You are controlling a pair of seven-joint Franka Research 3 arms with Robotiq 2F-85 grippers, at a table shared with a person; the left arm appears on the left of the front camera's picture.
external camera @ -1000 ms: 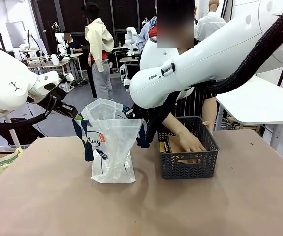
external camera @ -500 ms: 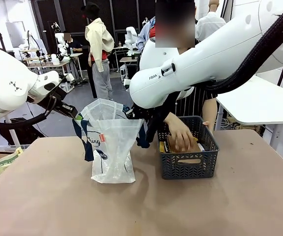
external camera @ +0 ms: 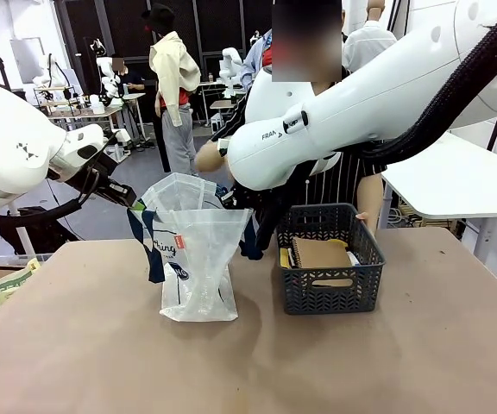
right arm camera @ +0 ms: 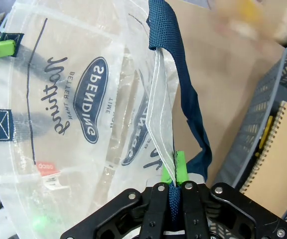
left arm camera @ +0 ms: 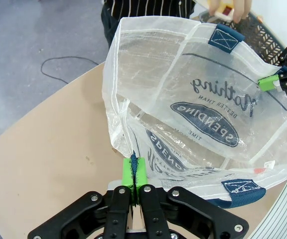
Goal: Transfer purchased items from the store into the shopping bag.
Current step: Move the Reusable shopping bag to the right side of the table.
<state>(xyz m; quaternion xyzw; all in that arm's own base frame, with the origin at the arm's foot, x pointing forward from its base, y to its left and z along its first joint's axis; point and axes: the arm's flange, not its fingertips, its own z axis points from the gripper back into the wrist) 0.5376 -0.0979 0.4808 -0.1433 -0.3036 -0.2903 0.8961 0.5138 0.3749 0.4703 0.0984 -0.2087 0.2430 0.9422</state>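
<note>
The shopping bag [external camera: 195, 259] stands on the table, its mouth held wide between both grippers. My left gripper [left arm camera: 136, 174] is shut on the bag's rim on one side, seen in front at the bag's left edge [external camera: 136, 203]. My right gripper [right arm camera: 174, 172] is shut on the navy strap and rim on the other side. The store, a dark basket [external camera: 330, 297], sits right of the bag with a brown notebook [external camera: 322, 254] and a yellow item [external camera: 284, 257] inside. The person's hand [left arm camera: 233, 7] holds a small yellowish item just beyond the bag's mouth.
Bare brown table [external camera: 248, 371] lies in front of the bag and basket. A white table [external camera: 456, 181] stands at the right, behind the basket. A box with a yellow packet [external camera: 7, 280] sits off the table's left edge. The person stands close behind the basket.
The person's hand has left the basket and risen with an item towards the bag's mouth, behind my right arm. Both grippers and the bag have stayed put.
</note>
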